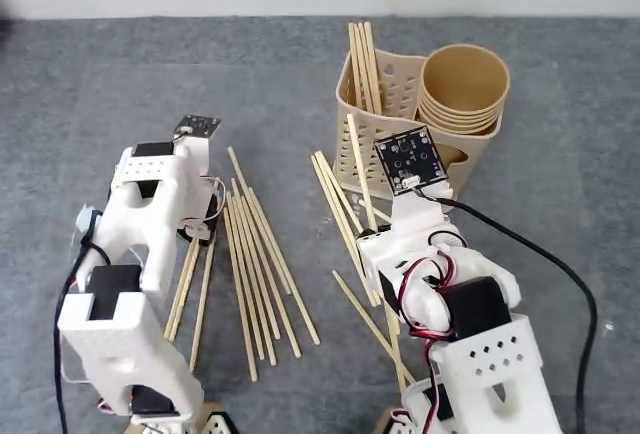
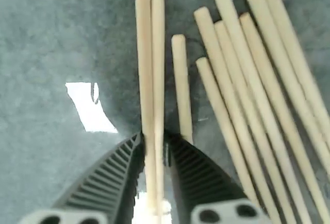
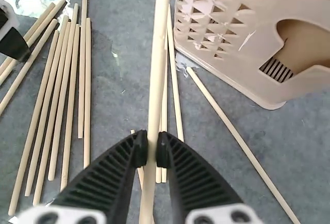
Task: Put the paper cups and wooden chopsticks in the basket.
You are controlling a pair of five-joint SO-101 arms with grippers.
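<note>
A: Grip check, both arms?

B: The left gripper (image 2: pixel 153 144) is clenched on two wooden chopsticks (image 2: pixel 151 69) lying side by side, well apart from the basket (image 1: pixel 398 99). I cannot tell whether they are clear of the table (image 1: pixel 120 74). The right gripper (image 3: pixel 149 149) is pinched on a single chopstick (image 3: pixel 159 53) whose far end is just beside the basket's perforated wall.

A: And the rest?

B: The paper cups (image 1: pixel 465 84) sit nested in the basket's round compartment. The loose chopsticks (image 1: pixel 262 259) are fanned out on the table, some near the basket and some well apart from it.

A: Handling notes?

B: My judgement is that the sticks are light, stiff, smooth and round. They are likely to roll or pivot between the jaws, and a pair may scissor apart. Taking hold nearer mid-length should reduce droop. They should go into the basket's slotted compartment end first and be kept steep.
</note>
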